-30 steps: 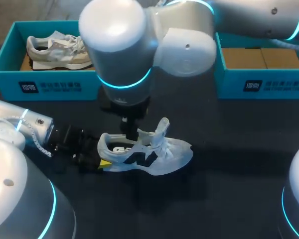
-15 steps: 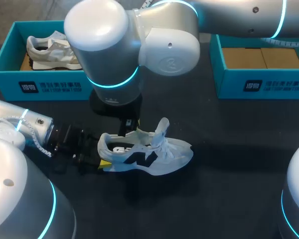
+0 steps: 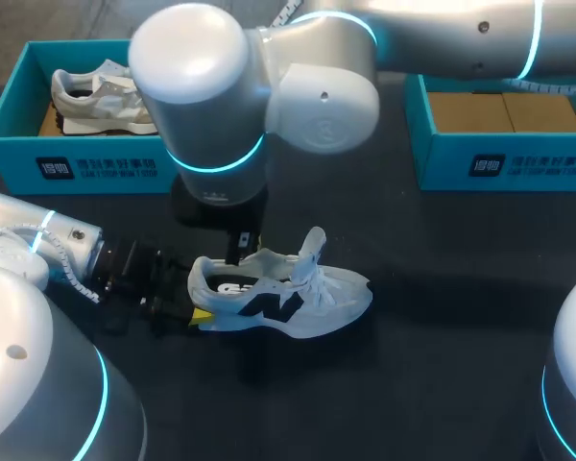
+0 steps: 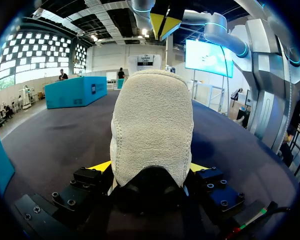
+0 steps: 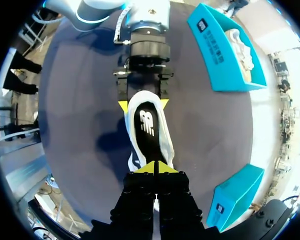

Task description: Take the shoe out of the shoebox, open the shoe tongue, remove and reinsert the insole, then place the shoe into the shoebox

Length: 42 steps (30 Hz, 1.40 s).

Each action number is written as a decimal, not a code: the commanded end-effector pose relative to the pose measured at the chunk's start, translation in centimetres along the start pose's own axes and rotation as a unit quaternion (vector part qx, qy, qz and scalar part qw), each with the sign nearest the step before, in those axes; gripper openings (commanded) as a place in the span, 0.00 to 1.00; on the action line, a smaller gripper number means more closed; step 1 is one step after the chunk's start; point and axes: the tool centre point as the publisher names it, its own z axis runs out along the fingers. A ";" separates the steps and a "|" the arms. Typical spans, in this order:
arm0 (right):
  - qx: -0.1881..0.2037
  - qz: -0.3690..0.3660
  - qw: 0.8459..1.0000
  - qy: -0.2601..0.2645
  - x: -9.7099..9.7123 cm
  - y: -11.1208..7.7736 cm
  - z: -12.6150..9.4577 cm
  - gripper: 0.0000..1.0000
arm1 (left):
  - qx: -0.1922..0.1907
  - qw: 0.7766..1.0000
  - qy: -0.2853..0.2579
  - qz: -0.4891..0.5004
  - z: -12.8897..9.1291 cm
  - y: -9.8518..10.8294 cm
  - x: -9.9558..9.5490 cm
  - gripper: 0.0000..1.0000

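Observation:
A white shoe [image 3: 288,293] with a black logo lies on its sole mid-table, tongue [image 3: 313,245] standing up. My left gripper [image 3: 197,315] comes in low from the left. Its yellow tips press the heel [image 4: 152,130] from both sides, so it is shut on the shoe. My right arm arches in from the upper right. Its gripper [image 3: 238,248] hangs just above the shoe's collar. In the right wrist view its yellow tips [image 5: 155,167] meet with nothing visible between them. Beyond them the black insole [image 5: 147,122] lies inside the shoe.
A teal shoebox [image 3: 19,144] at the back left holds a second pale shoe [image 3: 101,96]. Another teal shoebox [image 3: 442,154] at the back right shows brown cardboard inside. Dark table surface surrounds the shoe.
My right gripper closed its fingers and drew up and slightly left from the shoe's opening. The shoe and my left gripper stayed put.

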 end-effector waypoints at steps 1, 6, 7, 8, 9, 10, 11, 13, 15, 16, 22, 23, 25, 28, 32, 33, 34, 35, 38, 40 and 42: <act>-0.001 -0.006 1.000 0.011 -0.3 0.9 1.9 0.00 | -0.001 1.000 -0.001 0.000 0.4 0.5 -0.2 0.00; -0.003 -0.014 1.000 0.022 -0.2 1.0 3.0 0.00 | -0.001 1.000 -0.001 0.000 0.4 0.5 -0.2 0.00; -0.006 -0.017 0.999 0.027 -0.1 1.0 3.5 0.00 | -0.001 1.000 -0.001 0.000 0.4 0.5 -0.2 0.00; -0.007 -0.017 0.999 0.029 -0.1 1.0 3.8 0.00 | -0.001 1.000 -0.001 0.000 0.4 0.5 -0.2 0.00; -0.007 -0.018 0.999 0.030 0.0 1.0 4.1 0.00 | -0.001 1.000 -0.001 0.000 0.4 0.5 -0.2 0.00; -0.006 -0.019 0.999 0.033 0.0 1.0 4.4 0.00 | -0.001 1.000 -0.001 0.000 0.4 0.5 -0.2 0.00; -0.005 -0.019 0.999 0.034 0.1 0.9 4.7 0.00 | -0.001 1.000 -0.001 0.000 0.4 0.5 -0.2 0.00; -0.007 -0.020 0.999 0.037 0.3 0.9 5.3 0.00 | -0.001 1.000 -0.001 0.000 0.4 0.5 -0.2 0.00; -0.008 -0.022 0.999 0.042 0.5 1.0 5.9 0.00 | -0.001 1.000 -0.001 0.000 0.4 0.5 -0.2 0.00; -0.007 -0.023 0.999 0.045 0.6 1.0 6.3 0.00 | -0.001 1.000 -0.001 0.000 0.4 0.5 -0.2 0.00; -0.004 -0.025 0.998 0.055 0.7 1.1 7.6 0.00 | -0.001 1.000 -0.001 0.000 0.4 0.5 -0.2 0.00; -0.003 -0.026 0.998 0.062 0.5 1.3 8.3 0.00 | -0.001 1.000 -0.001 0.000 0.4 0.5 -0.2 0.00; -0.002 -0.027 0.998 0.062 0.4 1.3 8.4 0.00 | -0.001 1.000 -0.001 0.000 0.4 0.5 -0.2 0.00; -0.001 -0.029 0.997 0.068 0.2 1.6 9.2 0.00 | -0.001 1.000 -0.001 0.000 0.4 0.5 -0.2 0.00; 0.001 -0.025 0.996 0.085 0.5 1.3 10.2 0.00 | -0.001 1.000 -0.001 0.000 0.4 0.5 -0.2 0.00; 0.001 -0.024 0.996 0.086 0.6 1.2 10.2 0.00 | -0.001 1.000 -0.001 0.000 0.4 0.5 -0.2 0.00; 0.001 -0.024 0.996 0.086 0.6 1.2 10.2 0.00 | -0.001 1.000 -0.001 0.000 0.4 0.5 -0.2 0.00; 0.001 -0.020 0.996 0.090 1.0 0.8 10.2 0.00 | -0.001 1.000 -0.001 0.000 0.4 0.5 -0.2 0.00; 0.004 -0.015 0.995 0.096 1.5 0.4 10.1 0.00 | -0.001 1.000 -0.001 0.000 0.4 0.5 -0.2 0.00; 0.006 -0.014 0.995 0.097 1.6 0.2 10.1 0.00 | -0.001 1.000 -0.001 0.000 0.4 0.5 -0.2 0.00; 0.010 -0.008 0.995 0.101 1.8 -0.2 10.2 0.00 | -0.001 1.000 -0.001 0.000 0.4 0.5 -0.2 0.00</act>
